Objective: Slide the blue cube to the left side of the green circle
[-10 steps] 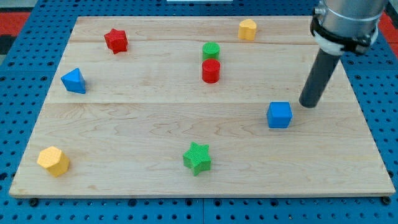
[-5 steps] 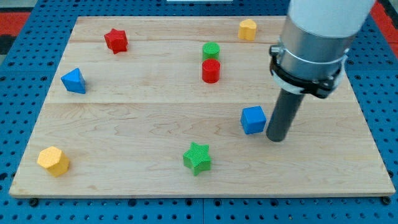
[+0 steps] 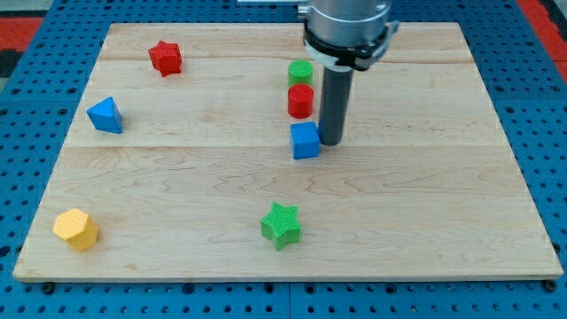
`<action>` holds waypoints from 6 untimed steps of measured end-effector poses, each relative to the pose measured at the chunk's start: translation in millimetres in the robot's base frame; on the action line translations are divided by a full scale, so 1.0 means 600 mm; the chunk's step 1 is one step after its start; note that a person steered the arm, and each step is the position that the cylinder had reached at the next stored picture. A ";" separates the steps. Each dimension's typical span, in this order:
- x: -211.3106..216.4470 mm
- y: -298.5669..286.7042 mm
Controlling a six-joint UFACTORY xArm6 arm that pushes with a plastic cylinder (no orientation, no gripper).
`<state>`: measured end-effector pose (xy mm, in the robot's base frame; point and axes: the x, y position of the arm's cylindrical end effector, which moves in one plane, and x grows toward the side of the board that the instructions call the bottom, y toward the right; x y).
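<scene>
At the centre of the pale wooden board (image 3: 177, 177), the small blue cube (image 3: 305, 140) has slid leftward and upward from the right half. My tip (image 3: 330, 142), a bare rod with nothing to open or close, touches its right side. The green cylinder (image 3: 300, 73) sits above, behind a red cylinder (image 3: 300, 101) that blocks the direct path.
</scene>
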<state>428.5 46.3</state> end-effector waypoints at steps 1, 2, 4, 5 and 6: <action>-0.004 -0.015; 0.047 0.005; 0.063 -0.064; 0.020 -0.092; 0.004 -0.125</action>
<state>430.7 -28.5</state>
